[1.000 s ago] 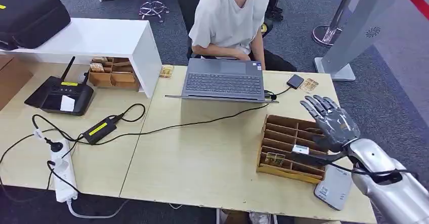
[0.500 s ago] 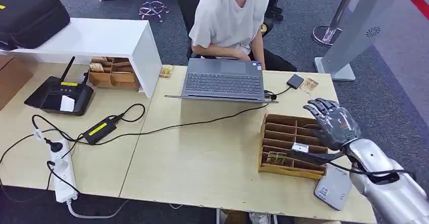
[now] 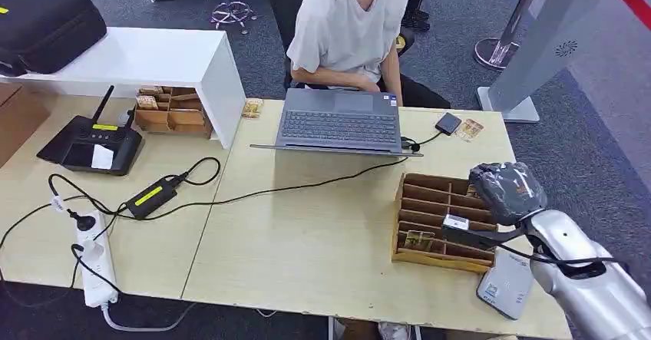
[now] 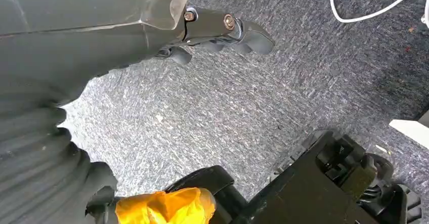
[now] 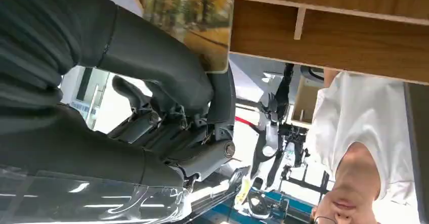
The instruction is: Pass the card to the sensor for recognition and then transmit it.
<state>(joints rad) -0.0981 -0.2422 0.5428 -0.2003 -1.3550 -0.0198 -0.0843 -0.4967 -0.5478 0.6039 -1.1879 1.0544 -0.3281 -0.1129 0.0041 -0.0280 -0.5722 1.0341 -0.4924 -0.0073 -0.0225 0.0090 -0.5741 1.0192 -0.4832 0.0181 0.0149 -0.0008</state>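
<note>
My right hand (image 3: 507, 190) hangs over the right end of the wooden card organizer (image 3: 430, 257), its fingers curled down into it. In the right wrist view the thumb (image 5: 152, 57) and a dark finger pinch a picture card (image 5: 202, 27) that stands in a slot of the organizer (image 5: 354, 47). Another card (image 3: 418, 240) lies in a front slot. The grey card sensor (image 3: 504, 285) lies flat at the table's front right corner, beneath my forearm. My left hand (image 4: 217, 29) hangs over the carpet with nothing in it, fingers extended.
A person (image 3: 349, 25) in a white shirt sits across the table behind a grey laptop (image 3: 342, 121). Black cables run over the table (image 3: 307, 232) to a power strip (image 3: 96, 267). Loose cards (image 3: 468, 130) lie at the far right, a second wooden box (image 3: 170, 110) at the left.
My right hand, spread open above the organizer a second ago, has curled its fingers in around the card at the organizer's right end.
</note>
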